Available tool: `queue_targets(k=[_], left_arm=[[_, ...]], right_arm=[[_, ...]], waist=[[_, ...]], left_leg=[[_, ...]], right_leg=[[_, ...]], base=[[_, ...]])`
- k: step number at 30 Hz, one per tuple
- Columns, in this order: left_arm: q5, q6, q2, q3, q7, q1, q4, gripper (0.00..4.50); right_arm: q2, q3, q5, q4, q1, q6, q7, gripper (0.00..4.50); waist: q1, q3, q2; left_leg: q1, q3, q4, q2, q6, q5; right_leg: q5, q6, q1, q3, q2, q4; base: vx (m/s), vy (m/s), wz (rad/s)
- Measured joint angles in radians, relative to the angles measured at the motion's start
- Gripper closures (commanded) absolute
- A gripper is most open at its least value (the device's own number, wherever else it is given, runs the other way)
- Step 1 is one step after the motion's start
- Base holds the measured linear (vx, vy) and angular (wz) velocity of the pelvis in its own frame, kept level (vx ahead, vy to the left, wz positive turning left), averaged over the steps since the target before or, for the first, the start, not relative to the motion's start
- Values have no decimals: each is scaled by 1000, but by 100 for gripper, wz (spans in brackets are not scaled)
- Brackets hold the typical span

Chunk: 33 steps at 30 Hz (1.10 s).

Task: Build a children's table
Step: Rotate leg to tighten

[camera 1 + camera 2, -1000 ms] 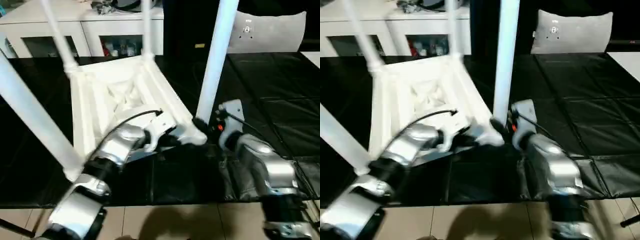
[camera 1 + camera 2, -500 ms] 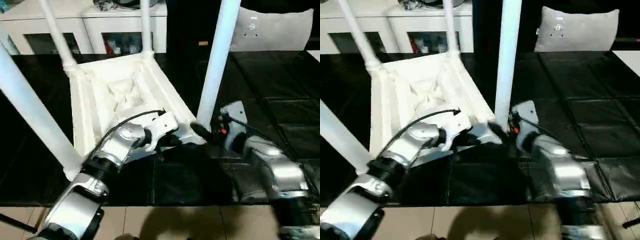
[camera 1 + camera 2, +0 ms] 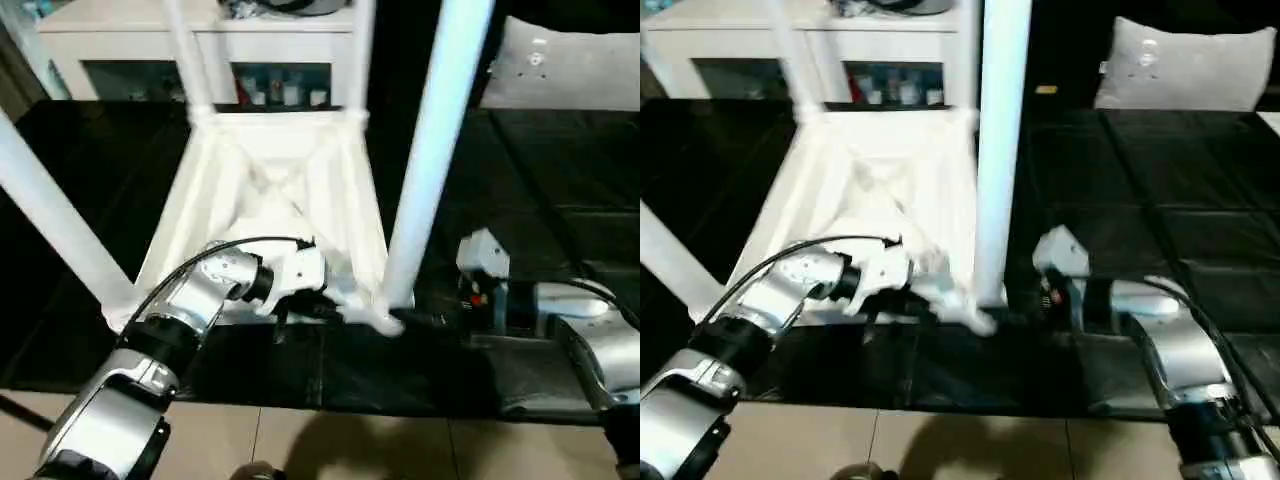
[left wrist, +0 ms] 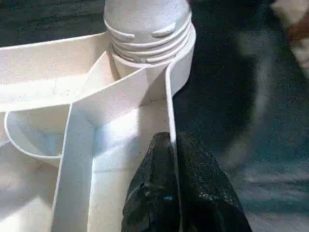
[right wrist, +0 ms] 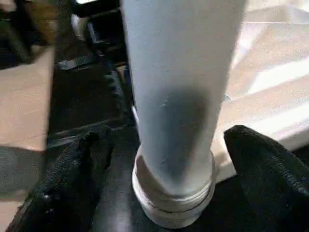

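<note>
The children's table [image 3: 280,190] lies upside down on the black mat, with its white legs standing up from the corner sockets. My left gripper [image 3: 320,305] is at the near rim, and its black fingers [image 4: 193,169] are shut on the thin rim wall just beside the near right socket [image 4: 147,29]. The near right leg [image 3: 430,150] rises from that socket. My right gripper [image 5: 166,145] is open, one finger on each side of this leg's [image 5: 178,72] base, with a gap on both sides.
A white cabinet [image 3: 120,40] with glass doors stands behind the table. A grey cushion [image 3: 570,70] lies at the back right. Black mat [image 3: 560,200] covers the work table, with tan tiles [image 3: 350,450] along the near edge. Other legs stand at the near left [image 3: 50,220] and far corners [image 3: 185,50].
My right gripper has opened off the near right leg and drawn back a little to the right. The left gripper stays shut on the rim. The camera has shifted.
</note>
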<state>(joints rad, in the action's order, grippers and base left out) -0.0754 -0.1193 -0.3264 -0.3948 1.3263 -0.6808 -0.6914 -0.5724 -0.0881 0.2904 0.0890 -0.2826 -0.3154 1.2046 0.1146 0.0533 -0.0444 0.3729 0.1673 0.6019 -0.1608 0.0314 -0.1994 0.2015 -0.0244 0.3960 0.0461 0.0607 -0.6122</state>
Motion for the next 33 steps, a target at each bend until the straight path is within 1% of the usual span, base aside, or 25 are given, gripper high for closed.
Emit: queue_targets(k=[3, 5, 8, 10, 12, 14, 17, 23, 26, 29, 30, 31, 33], left_arm=[[1, -25, -12, -15, 28, 1, 0, 450], [0, -35, -14, -16, 36, 1, 0, 450], [0, -38, -15, -16, 45, 1, 0, 450], [0, -39, -16, -16, 48, 1, 0, 450], [1, -42, -16, -16, 49, 1, 0, 450], [1, -45, -16, -17, 52, 1, 0, 450], [0, -51, -17, -17, 54, 1, -1, 450], [2, -49, -16, -16, 59, 1, -1, 450], [3, 2, 1, -9, 45, 0, 4, 450], [-10, 66, 16, 8, -9, -3, 3, 450], [-17, 93, 22, 18, -41, -5, 1, 450], [-28, 135, 34, 32, -89, -9, -5, 450], [-38, 189, 63, 45, -154, -19, -13, 450]], right_arm=[[-19, -18, 26, 2, -3, -24, 48, 105], [-23, -29, 31, 7, -3, -34, 69, 115], [-24, -29, 35, 13, -5, -40, 81, 150], [-23, -28, 35, 19, -10, -43, 81, 155], [-19, -29, 39, 33, -20, -43, 84, 181], [-16, -31, 40, 37, -28, -43, 82, 189], [-10, -31, 41, 42, -31, -43, 79, 230], [-8, -30, 52, 40, -26, -57, 78, 255], [18, -14, 61, -8, 12, -100, 30, 257], [63, 3, 47, -23, 19, -134, -71, 257], [93, 13, 32, -26, 18, -144, -129, 257], [144, 28, 11, -26, 16, -157, -215, 257], [197, 47, -20, -22, 8, -168, -328, 258]], waist=[[4, 0, 0], [4, 0, 0], [4, 0, 0], [4, 0, 0], [4, 0, 0], [4, 0, 0], [4, 0, 0], [9, 0, 0], [14, -1, 0], [6, -1, -1], [-1, -1, -1], [-12, -1, -1], [-30, -1, -1]], left_leg=[[0, 0, 1, 0, 0, 0], [0, 0, 1, 0, 0, 0], [0, 0, 1, 0, 0, 0], [0, 0, 1, 0, 0, 0], [0, 0, 1, 0, 0, 0], [1, 0, 1, 0, 0, 0], [1, 1, 1, -1, 0, 0], [1, 1, 1, -1, 0, 0], [0, 1, 1, -1, 0, 0], [-6, 2, 1, -1, 0, 2], [-8, 2, 1, -1, 3, 1], [-12, 2, 1, -2, 6, 3], [-15, 3, 0, -2, 7, 4]], right_leg=[[0, -1, 0, 0, 0, -1], [-1, -1, 0, 0, 0, -1], [-1, -1, 0, 0, 0, -1], [-1, -1, 0, 0, 0, -1], [-1, -1, 0, 0, 0, -1], [-1, -1, 1, 0, 0, -1], [-1, -1, 2, 0, 0, -1], [-1, -1, 2, 0, 0, -1], [-1, -1, 0, 0, 0, -2], [-2, -2, -4, -1, 0, -3], [-2, -2, -6, 0, 0, -3], [-1, 2, -8, 0, 0, -3], [-2, 4, -10, 0, 1, 0]], base=[[0, 0, 0], [0, 0, 0], [0, 0, 0], [0, 0, 0], [0, 0, 0], [0, 0, 0], [0, 0, 0], [0, 0, 0], [0, 0, 0], [0, 0, 0], [0, 0, 0], [0, 0, 0], [0, 0, 0]])
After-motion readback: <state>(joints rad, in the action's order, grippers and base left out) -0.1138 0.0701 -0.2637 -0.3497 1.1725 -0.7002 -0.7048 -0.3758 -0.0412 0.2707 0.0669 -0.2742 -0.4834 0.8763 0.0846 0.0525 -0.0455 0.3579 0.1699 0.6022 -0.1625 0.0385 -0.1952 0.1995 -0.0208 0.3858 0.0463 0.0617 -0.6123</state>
